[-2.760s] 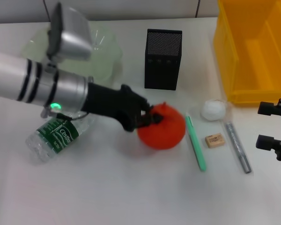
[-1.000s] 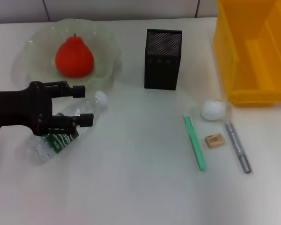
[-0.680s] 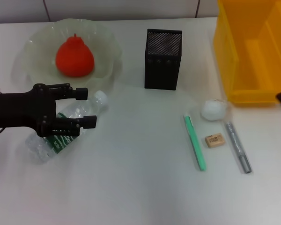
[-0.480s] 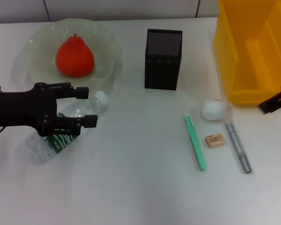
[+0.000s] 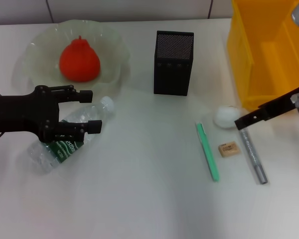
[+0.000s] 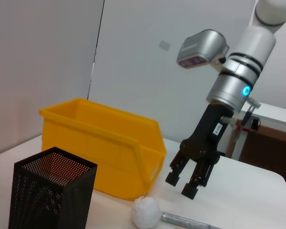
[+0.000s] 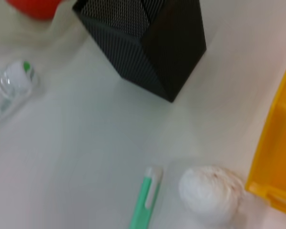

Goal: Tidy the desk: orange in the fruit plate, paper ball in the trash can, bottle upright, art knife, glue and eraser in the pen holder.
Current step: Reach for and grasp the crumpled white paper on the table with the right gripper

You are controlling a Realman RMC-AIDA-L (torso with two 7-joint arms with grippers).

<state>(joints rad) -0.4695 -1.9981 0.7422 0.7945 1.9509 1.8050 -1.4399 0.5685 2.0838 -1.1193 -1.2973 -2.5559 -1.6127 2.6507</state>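
From the head camera, the pen holder (image 5: pixel 173 62) stands upright near the middle of the white bench (image 5: pixel 139 199). Well to its left the orange (image 5: pixel 79 60) sits in the fruit plate (image 5: pixel 35 50). In front of the plate the bottle (image 5: pixel 65 142) lies on its side, white cap pointing toward the pen holder, and the left claw (image 5: pixel 92 110) hangs over it with its fingers apart, one on each side of the bottle's neck end. To the right of the pen holder is the trash can (image 5: pixel 269 55). In front of the can lie the paper ball (image 5: pixel 225 116), the eraser (image 5: pixel 228 148), a green pen-like stick (image 5: pixel 208 151) and a grey stick (image 5: pixel 252 156). The right claw (image 5: pixel 237 123) reaches in just beside the paper ball.

The left wrist camera shows the pen holder (image 6: pixel 50 195), the trash can (image 6: pixel 102 145) behind it, the paper ball (image 6: pixel 146 213), and the right claw (image 6: pixel 185 185) above the ball, fingers spread.

The right wrist camera shows the pen holder (image 7: pixel 148 43), paper ball (image 7: pixel 209 193) against the trash can (image 7: pixel 276 157), and the green stick (image 7: pixel 146 200).
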